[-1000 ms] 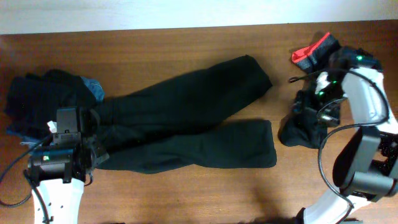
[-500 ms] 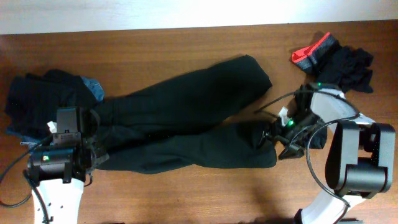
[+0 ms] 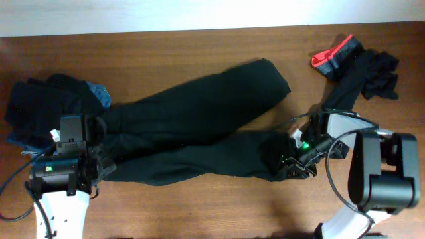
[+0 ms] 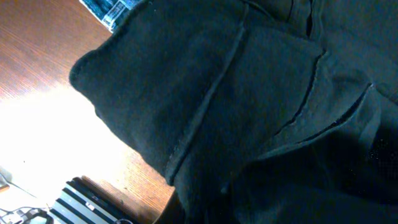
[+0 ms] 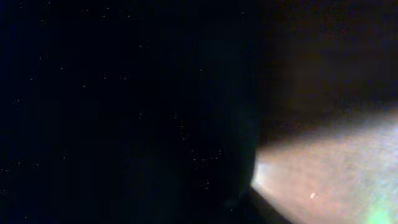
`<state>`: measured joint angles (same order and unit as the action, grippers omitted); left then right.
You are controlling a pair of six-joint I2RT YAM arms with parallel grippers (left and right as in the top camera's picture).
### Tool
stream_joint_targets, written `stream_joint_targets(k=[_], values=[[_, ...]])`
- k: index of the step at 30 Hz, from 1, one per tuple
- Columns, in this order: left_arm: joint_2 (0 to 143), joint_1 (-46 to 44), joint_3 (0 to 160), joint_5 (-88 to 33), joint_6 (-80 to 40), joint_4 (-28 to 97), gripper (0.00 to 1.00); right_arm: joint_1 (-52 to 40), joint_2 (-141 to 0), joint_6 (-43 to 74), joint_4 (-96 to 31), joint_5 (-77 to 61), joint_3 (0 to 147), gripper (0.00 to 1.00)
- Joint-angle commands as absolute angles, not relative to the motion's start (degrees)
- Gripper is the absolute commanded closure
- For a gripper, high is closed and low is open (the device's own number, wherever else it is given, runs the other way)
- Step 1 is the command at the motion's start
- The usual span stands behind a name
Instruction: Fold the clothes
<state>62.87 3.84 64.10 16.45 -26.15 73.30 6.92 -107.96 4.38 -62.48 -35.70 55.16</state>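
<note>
Black trousers (image 3: 199,113) lie spread across the table, one leg reaching the upper right, the other the lower right. My left gripper (image 3: 103,157) sits at their waist, shut, with black cloth (image 4: 249,112) filling the left wrist view and hiding the fingers. My right gripper (image 3: 287,166) is down on the bunched hem of the lower leg. Dark fabric (image 5: 124,112) blacks out most of the right wrist view, so its jaws do not show. More clothes lie around: a red-edged piece (image 3: 332,56), a crumpled black garment (image 3: 372,70) and blue denim (image 3: 99,93).
A heap of dark clothes (image 3: 33,106) with the denim on it fills the far left of the wooden table (image 3: 199,206). The denim edge (image 4: 109,9) shows at the top of the left wrist view. Bare wood (image 5: 329,155) lies right of the right gripper.
My right arm swung from the black garment at the upper right down to the lower trouser leg's end, and the hem there is now bunched. The left arm has stayed put.
</note>
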Motion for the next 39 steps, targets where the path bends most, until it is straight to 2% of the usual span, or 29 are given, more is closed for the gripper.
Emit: stream_joint_targets(k=[1, 3, 12, 20, 35, 39], values=[[61.89, 4.19, 65.89, 17.8, -26.02, 73.19, 1.0, 6.76, -100.44, 3.86, -63.05, -35.59, 56.53, 0.74], [61.89, 4.19, 65.89, 17.82, -25.96, 73.1, 1.0, 6.76, -96.92, 3.9, -64.31, -33.8, 58.19, 0.8], [61.89, 4.19, 65.89, 17.87, -23.83, 72.86, 1.0, 6.76, -88.12, 5.58, -77.17, -29.45, 74.78, 0.94], [61.89, 4.19, 65.91, 17.98, -23.0, 72.9, 1.0, 6.83, -88.09, 8.03, -77.87, -46.33, 78.56, 0.96], [63.18, 4.19, 65.89, 16.88, -23.0, 62.52, 1.0, 7.22, -90.61, 19.2, -52.34, -27.53, 79.2, 0.95], [67.18, 4.19, 65.89, 16.05, -22.98, 59.94, 1.0, 7.14, -94.21, 20.51, -47.22, -27.11, 79.2, 0.95]])
